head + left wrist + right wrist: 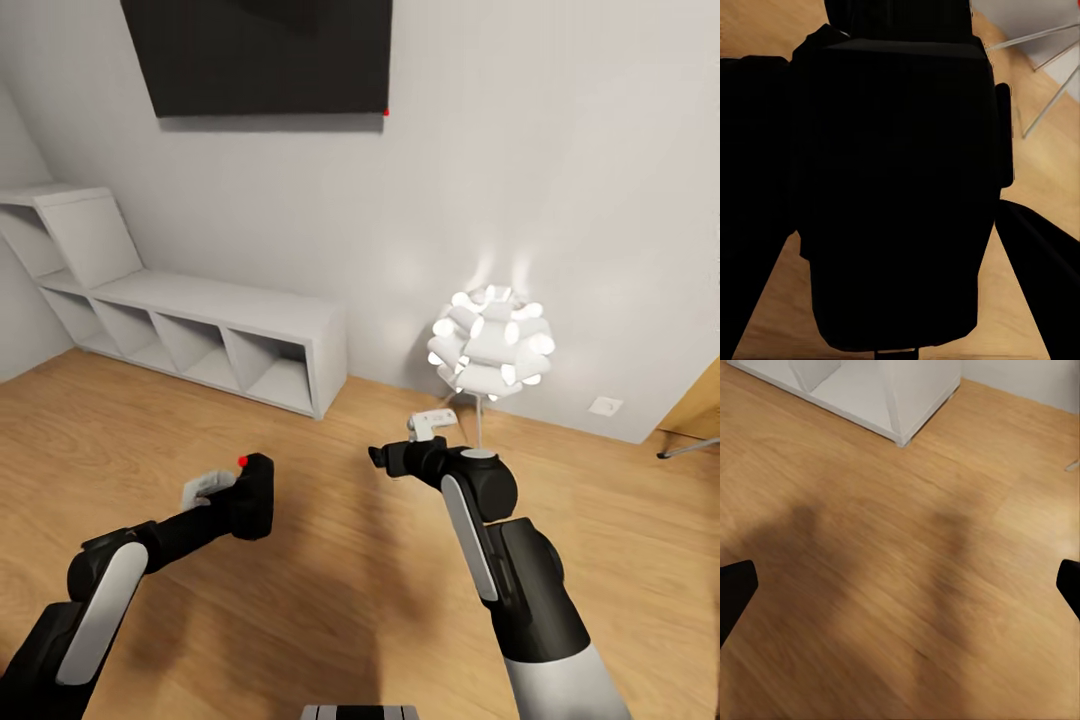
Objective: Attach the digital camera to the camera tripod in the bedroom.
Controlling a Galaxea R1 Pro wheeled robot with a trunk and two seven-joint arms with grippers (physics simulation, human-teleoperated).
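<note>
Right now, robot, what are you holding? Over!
Left gripper shut on digital camera. Right gripper open, empty, above wood floor. Lit floor lamp ahead.

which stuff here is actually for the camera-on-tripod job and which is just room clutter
For the job:
- digital camera, held in the left gripper
- right gripper, open and empty

Just around:
- white cube shelves
- lit white floor lamp
- dark wall panel
- wood floor
</note>
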